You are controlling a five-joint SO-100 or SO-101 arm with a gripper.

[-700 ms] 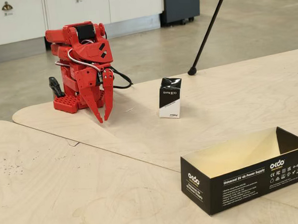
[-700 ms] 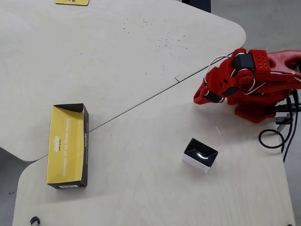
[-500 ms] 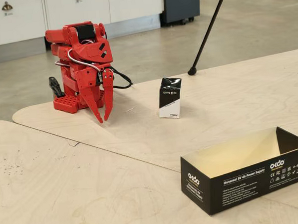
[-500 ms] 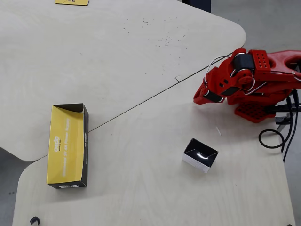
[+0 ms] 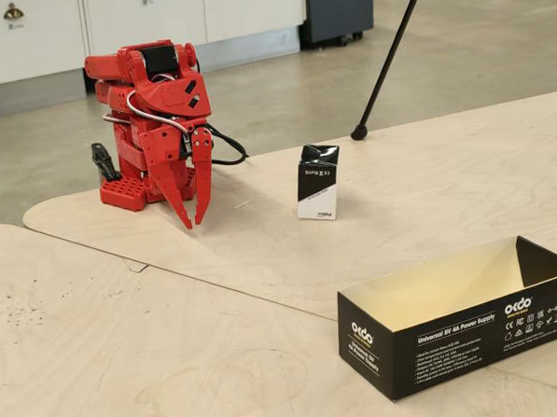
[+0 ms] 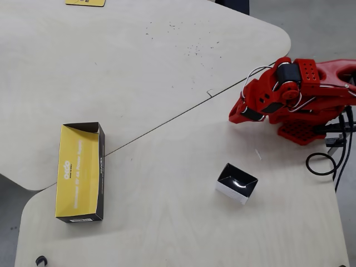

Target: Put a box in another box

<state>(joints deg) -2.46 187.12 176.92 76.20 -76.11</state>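
The small black-and-white carton (image 5: 316, 183) stands upright on the pale wooden table, its glossy black top showing in the overhead view (image 6: 236, 182). The long black okdo box (image 5: 454, 344) lies open at the front right, yellowish inside; in the overhead view (image 6: 100, 167) it is at the far left. My red gripper (image 5: 195, 222) hangs folded at the arm's base, fingers pointing down at the table, shut and empty. It is left of the carton in the fixed view and above it in the overhead view (image 6: 239, 114).
A black tripod leg (image 5: 383, 63) slants down to the tabletop near its back edge. Black cables (image 6: 322, 164) loop beside the arm's base near the right table edge in the overhead view. A seam (image 6: 167, 119) between two tabletops runs diagonally between the carton and the long box.
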